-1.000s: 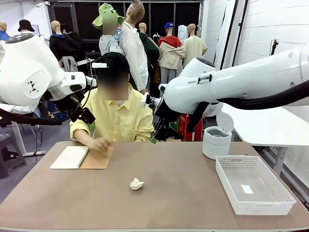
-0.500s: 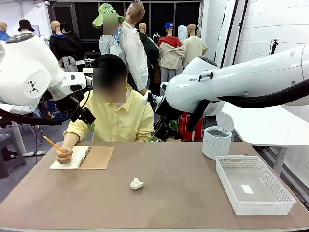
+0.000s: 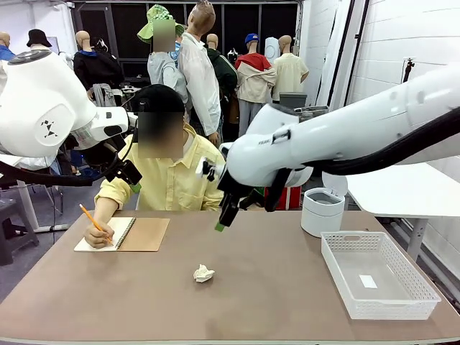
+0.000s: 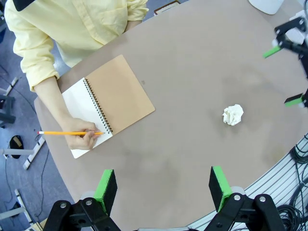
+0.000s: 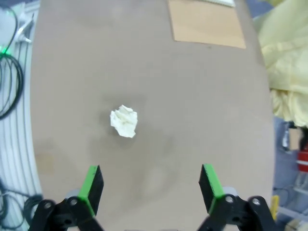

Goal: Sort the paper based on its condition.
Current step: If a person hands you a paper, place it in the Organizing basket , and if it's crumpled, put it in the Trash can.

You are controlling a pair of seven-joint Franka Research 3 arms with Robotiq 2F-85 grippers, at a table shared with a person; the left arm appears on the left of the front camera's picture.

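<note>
Right fingers (image 5: pixel 92 182) were spread wide, nothing between them, hanging above the brown surface (image 3: pixel 273 302). Left fingers (image 4: pixel 107 188) were also spread and empty, higher up.

The crumpled white paper ball (image 3: pixel 203 273) lay alone mid-surface, at about 7 o'clock from the right fingers in the front view. In the right wrist view it sat at 11 o'clock from the gap, nearer one pad, not centred.

Risks as I read them:
- A straight drop from here would likely land one pad on or beside the ball; it looks light, so a nudge would roll it away.
- A shallow pinch could squirt it out sideways.
- The person's hand (image 3: pixel 95 234) with a yellow pencil was writing in the brown-covered spiral notebook (image 3: pixel 144 233) at 10 o'clock from the ball; a wide swing that way could clip it.
- The white mesh basket (image 3: pixel 336 264) and the white lidded bin (image 3: pixel 320 212) were close together at 3 o'clock, so I could mis-sort.
</note>
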